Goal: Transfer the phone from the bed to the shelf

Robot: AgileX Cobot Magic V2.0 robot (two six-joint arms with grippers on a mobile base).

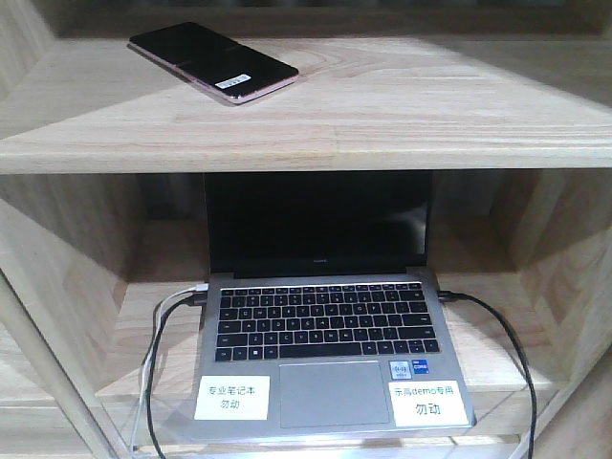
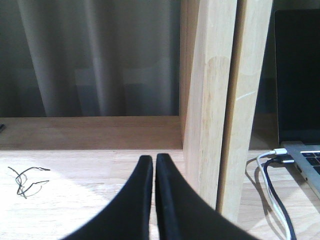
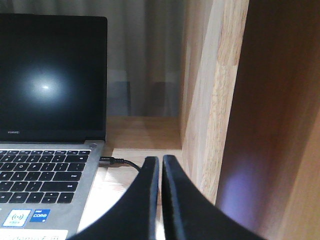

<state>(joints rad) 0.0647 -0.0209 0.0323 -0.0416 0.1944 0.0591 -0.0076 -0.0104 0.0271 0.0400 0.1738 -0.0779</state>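
The black phone [image 1: 212, 62] with its pinkish edge and white sticker lies flat on the upper board of the wooden shelf [image 1: 382, 124], at the left. No gripper touches it. My left gripper [image 2: 154, 161] is shut with nothing in it, low over a shelf board [image 2: 90, 170] left of an upright panel [image 2: 210, 100]. My right gripper [image 3: 160, 161] is also shut and empty, beside the laptop's right edge and close to a side panel [image 3: 210, 100]. The bed is out of view.
An open grey laptop [image 1: 325, 335] with a dark screen fills the lower shelf bay, with cables plugged in on both sides [image 1: 163, 325] [image 1: 507, 335]. A thin tangle of black wire [image 2: 25, 180] lies on the board left of my left gripper. Grey curtains [image 2: 90, 55] hang behind.
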